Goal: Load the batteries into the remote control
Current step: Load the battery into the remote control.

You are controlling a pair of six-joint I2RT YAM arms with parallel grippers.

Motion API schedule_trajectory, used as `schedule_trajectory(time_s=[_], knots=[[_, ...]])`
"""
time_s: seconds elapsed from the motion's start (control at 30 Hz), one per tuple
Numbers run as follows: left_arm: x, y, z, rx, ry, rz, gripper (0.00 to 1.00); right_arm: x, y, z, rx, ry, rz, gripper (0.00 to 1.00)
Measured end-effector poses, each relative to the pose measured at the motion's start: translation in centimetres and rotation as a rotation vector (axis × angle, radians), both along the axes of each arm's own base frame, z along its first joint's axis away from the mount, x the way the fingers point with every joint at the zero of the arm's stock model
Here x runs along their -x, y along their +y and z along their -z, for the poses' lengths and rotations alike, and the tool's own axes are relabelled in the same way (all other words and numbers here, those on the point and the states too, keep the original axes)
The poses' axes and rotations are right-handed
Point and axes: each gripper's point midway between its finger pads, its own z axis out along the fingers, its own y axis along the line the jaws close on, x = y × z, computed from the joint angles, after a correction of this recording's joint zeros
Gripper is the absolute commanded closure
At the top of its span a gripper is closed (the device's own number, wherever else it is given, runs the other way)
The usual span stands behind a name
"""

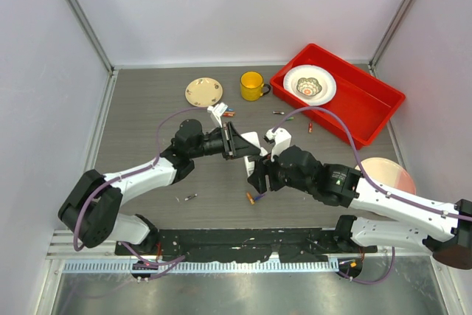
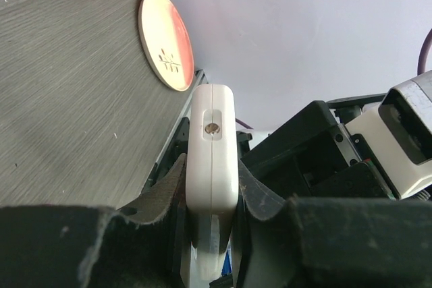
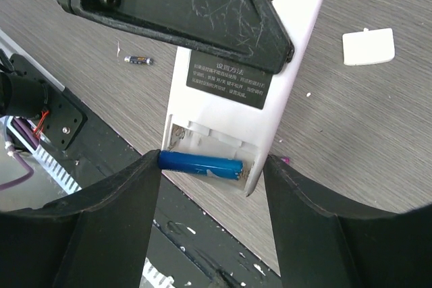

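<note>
Clenched remote [image 3: 202,116] in left hand [image 2: 211,193] above surface [image 1: 147,108] centre, long axis 1-to-7 in right wrist view; spread right hand [image 3: 212,160], released, astride blue battery [image 3: 201,164] lying 9-to-3 in bay [image 3: 202,136], nearer for seating it

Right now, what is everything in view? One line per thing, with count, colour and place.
remote control: one, white, held above the table, bay open
blue battery: one, in the remote's bay
loose batteries: at least four, mixed colours, scattered on the table
battery cover: one, white, flat on the table
mug: one, yellow, far middle
small plate: one, cream, left of the mug
tray: one, red, far right
bowl: one, white, in the tray
large plate: one, pink, right edge
left gripper: shut on the remote control
right gripper: open, fingers flanking the bay
</note>
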Motion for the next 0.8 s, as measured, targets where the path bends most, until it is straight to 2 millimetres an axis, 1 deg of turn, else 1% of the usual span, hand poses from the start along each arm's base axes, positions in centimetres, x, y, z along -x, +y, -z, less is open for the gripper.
schedule_trajectory(time_s=[0.2,0.3,0.47,0.53,0.8], knots=[[0.00,-0.07,-0.13,0.002,0.001,0.001,1.00,0.18,-0.10,0.20,0.010,0.005,-0.009,0.32],[0.01,-0.07,-0.14,0.003,0.001,0.001,1.00,0.20,-0.12,0.24,0.012,0.005,-0.010,0.29],[0.04,-0.09,-0.20,0.007,0.014,0.001,1.00,0.27,-0.27,0.41,0.020,0.011,-0.011,0.17],[0.03,-0.10,-0.19,0.007,0.018,0.001,1.00,0.33,-0.27,0.45,0.021,0.013,-0.015,0.14],[-0.02,-0.15,-0.02,0.005,0.021,0.001,1.00,0.78,0.01,0.45,0.013,0.027,-0.041,0.13]])
